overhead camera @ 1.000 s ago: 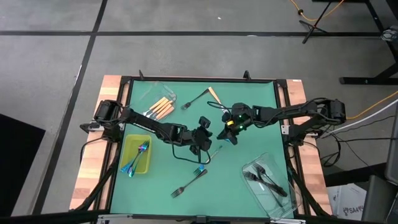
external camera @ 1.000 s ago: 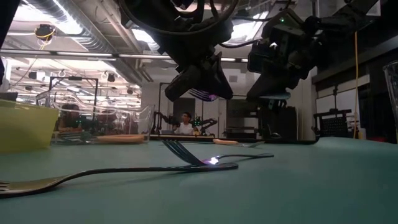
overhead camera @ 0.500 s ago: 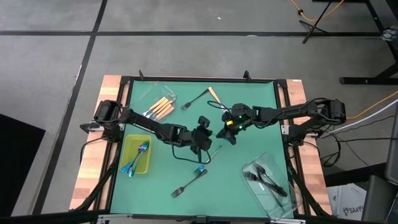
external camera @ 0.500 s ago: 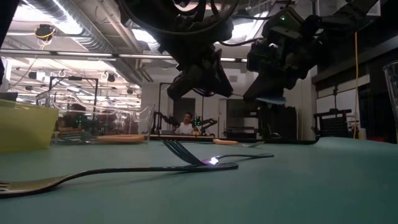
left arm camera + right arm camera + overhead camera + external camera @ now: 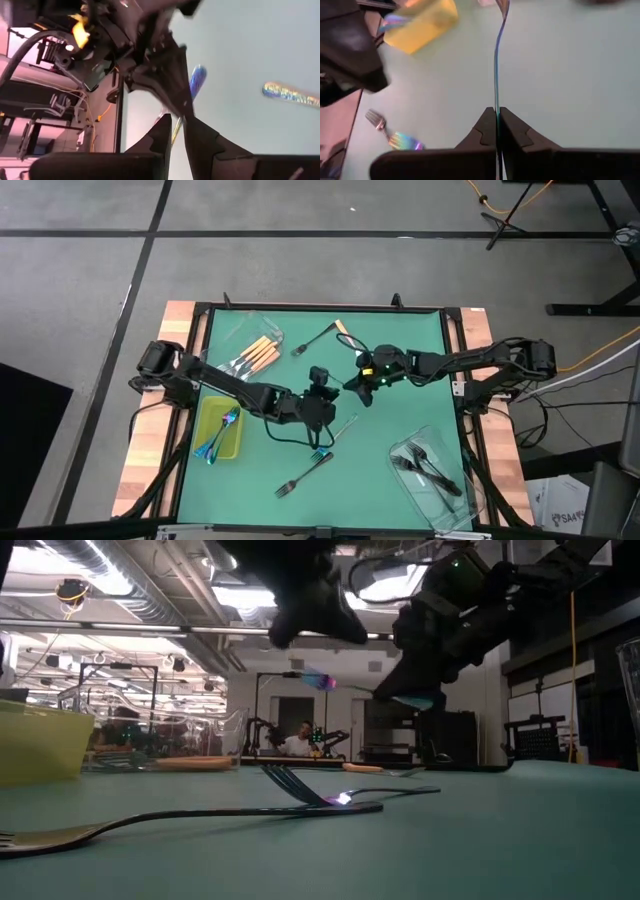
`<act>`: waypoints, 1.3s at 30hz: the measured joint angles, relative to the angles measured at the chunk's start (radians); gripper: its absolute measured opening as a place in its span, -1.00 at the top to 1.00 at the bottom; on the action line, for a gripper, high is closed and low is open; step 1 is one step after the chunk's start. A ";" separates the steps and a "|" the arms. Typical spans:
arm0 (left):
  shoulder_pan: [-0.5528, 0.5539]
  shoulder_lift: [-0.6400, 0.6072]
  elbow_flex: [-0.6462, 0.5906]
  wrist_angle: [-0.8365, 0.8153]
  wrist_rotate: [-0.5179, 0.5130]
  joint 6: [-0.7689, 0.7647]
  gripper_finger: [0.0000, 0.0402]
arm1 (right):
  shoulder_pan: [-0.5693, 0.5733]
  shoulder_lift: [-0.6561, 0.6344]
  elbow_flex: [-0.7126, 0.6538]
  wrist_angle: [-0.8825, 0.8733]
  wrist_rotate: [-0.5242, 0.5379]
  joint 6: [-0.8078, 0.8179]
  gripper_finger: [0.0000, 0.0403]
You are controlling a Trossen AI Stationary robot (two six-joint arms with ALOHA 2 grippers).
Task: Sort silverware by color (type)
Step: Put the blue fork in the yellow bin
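Note:
My right gripper (image 5: 497, 112) is shut on an iridescent fork (image 5: 496, 65) above the table's middle (image 5: 352, 390). The fork juts toward my left gripper (image 5: 335, 402). In the low view its purple head (image 5: 322, 681) hangs just below the left gripper (image 5: 315, 625), apart from it. The left fingers (image 5: 170, 131) stand a little open, and the fork's thin end shows in the gap. On the mat lie another iridescent fork (image 5: 335, 435), two dark forks (image 5: 305, 473) (image 5: 315, 338) and an orange-handled one (image 5: 345, 332). My right gripper pinches the fork's handle (image 5: 496, 102) between its two fingers, and the handle's blue end (image 5: 420, 698) sticks out behind them. The fork lies along the fingers, edge-on, and runs on past their tips. It is lifted clear of the table, roughly level.
A yellow-green tray (image 5: 205, 442) at the left holds iridescent forks. A clear tub (image 5: 268, 340) at the far left holds orange-handled forks. Another clear tub (image 5: 445, 490) at the near right holds dark forks. A cable (image 5: 290, 435) loops under the left arm.
My left gripper has let go of the iridescent fork's head and risen away from it. My right gripper has moved a little toward the far side and tipped, keeping the fork, which now sticks out free toward the left gripper.

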 joint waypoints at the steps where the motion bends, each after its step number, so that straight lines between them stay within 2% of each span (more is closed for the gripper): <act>1: -0.003 -0.011 0.000 -0.001 0.004 -0.009 0.78 | 0.000 0.000 0.000 0.021 0.006 -0.014 1.00; 7: -0.005 -0.123 0.000 -0.070 0.047 -0.151 0.78 | 0.000 0.000 0.000 0.185 0.020 -0.049 1.00; 14: 0.003 -0.258 0.000 -0.264 0.069 -0.407 0.78 | 0.000 0.000 0.000 0.365 0.149 -0.119 1.00; 18: 0.010 -0.290 -0.001 -0.306 0.072 -0.516 0.78 | 0.001 0.000 0.000 0.469 0.220 -0.153 1.00; 24: 0.049 -0.285 -0.001 -0.277 0.073 -0.596 0.78 | 0.002 0.000 0.000 0.587 0.250 -0.209 1.00; 33: 0.130 -0.279 -0.002 -0.078 0.099 -0.605 0.78 | 0.002 -0.002 0.000 0.613 0.241 -0.323 1.00; 39: 0.180 -0.279 -0.002 -0.023 0.146 -0.631 0.78 | 0.002 -0.003 0.000 0.667 0.241 -0.371 1.00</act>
